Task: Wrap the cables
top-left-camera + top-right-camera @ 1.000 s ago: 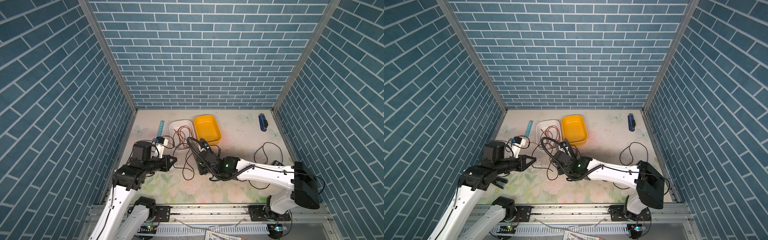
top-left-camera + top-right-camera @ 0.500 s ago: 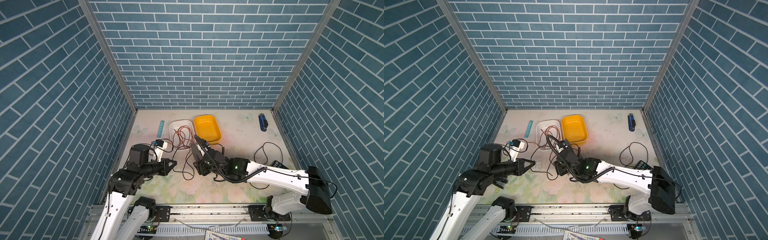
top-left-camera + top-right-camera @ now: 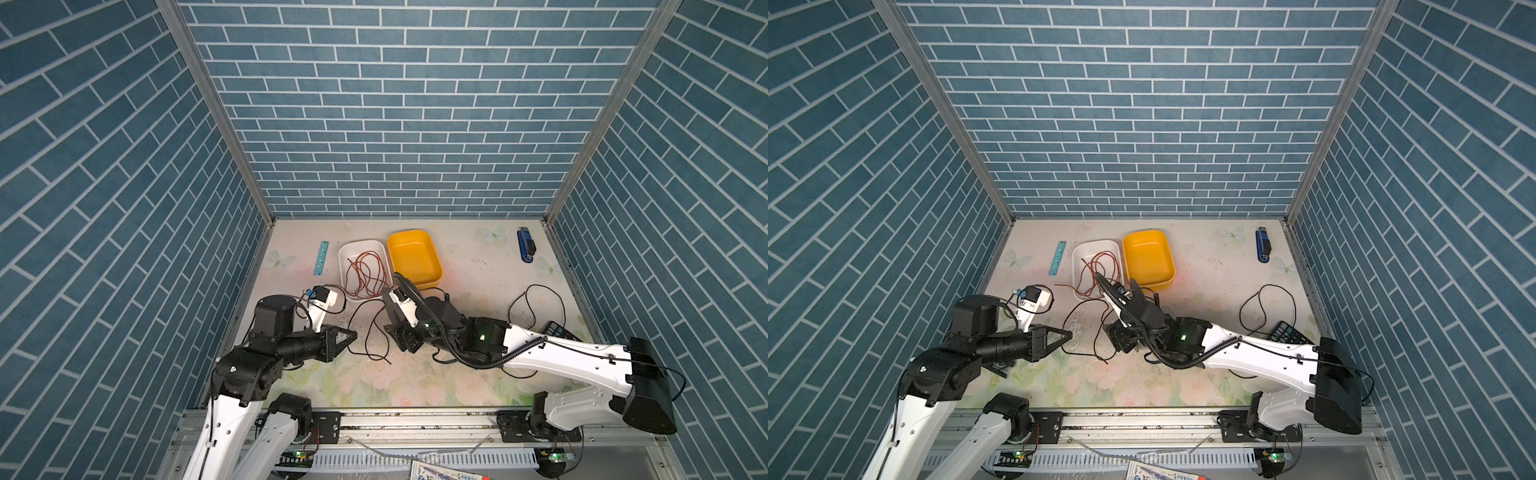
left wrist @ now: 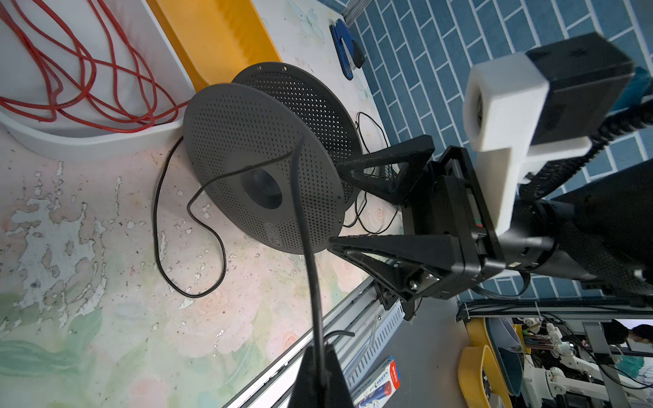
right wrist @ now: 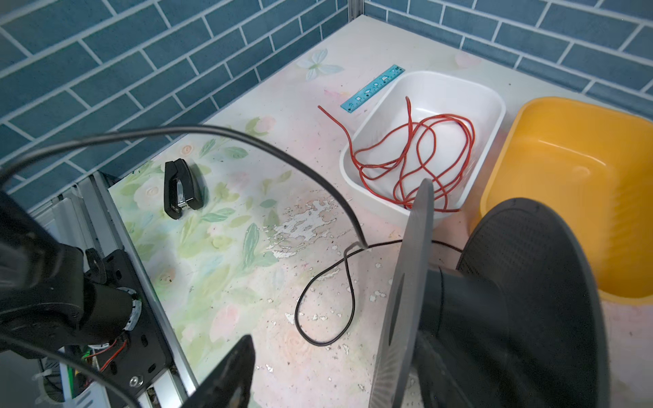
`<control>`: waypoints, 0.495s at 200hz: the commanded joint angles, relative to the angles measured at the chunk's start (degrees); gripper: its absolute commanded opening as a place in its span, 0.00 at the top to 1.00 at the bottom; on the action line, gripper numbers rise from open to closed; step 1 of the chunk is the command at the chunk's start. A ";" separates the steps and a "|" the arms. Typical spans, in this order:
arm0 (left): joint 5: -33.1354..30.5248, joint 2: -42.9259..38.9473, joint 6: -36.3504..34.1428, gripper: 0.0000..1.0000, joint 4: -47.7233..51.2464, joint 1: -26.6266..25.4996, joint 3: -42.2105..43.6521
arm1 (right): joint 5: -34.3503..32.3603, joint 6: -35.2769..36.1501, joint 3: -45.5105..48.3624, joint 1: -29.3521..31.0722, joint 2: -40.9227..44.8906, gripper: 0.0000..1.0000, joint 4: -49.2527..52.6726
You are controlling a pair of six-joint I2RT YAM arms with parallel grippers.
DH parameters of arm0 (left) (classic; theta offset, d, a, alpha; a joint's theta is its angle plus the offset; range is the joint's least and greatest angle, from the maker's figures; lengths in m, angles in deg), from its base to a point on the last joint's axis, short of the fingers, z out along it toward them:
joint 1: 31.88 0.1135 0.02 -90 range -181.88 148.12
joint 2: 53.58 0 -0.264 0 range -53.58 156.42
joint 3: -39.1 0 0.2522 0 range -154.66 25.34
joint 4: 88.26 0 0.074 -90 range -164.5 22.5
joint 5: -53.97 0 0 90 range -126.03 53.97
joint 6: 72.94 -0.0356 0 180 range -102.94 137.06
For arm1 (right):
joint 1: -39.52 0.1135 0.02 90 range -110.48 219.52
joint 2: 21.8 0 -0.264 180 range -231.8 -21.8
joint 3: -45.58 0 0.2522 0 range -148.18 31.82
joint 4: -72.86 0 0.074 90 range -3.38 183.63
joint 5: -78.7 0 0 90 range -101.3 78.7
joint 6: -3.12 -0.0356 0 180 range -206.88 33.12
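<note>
Right arm [image 3: 561,357] has swung outward; right claw [image 4: 335,206] stands wide open about the spool [image 4: 247,134] rim, holding nothing. Left claw [image 4: 319,356] pinched shut on black wire [image 4: 154,219].

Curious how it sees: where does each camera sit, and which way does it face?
Both top views: overhead, looking down on the table; left arm, right arm show.
Left wrist: on the left arm, facing the spool; left gripper, right gripper show.
Right wrist: on the right arm, facing the white tray; two fingers show.
Shared by wrists: spool, black cable.
</note>
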 commanded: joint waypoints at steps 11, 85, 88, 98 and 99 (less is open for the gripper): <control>2.02 0.59 -1.29 1.00 -0.35 -0.16 0.08 | -3.67 9.90 -3.55 0.17 -2.35 0.31 -2.30; 2.16 4.50 -3.68 1.00 1.72 -0.24 -1.89 | -4.45 18.40 -6.93 0.13 -5.67 0.36 -5.92; 2.22 4.58 -3.79 1.00 1.68 -0.24 -1.94 | -4.37 18.58 -6.94 0.11 -5.74 0.36 -5.93; 2.33 4.84 -3.77 1.00 1.50 -0.24 -2.18 | -4.13 19.26 -7.21 0.15 -6.01 0.36 -6.03; 2.33 4.90 -3.79 1.00 1.50 -0.24 -2.19 | -4.13 19.33 -7.21 0.14 -6.02 0.36 -6.07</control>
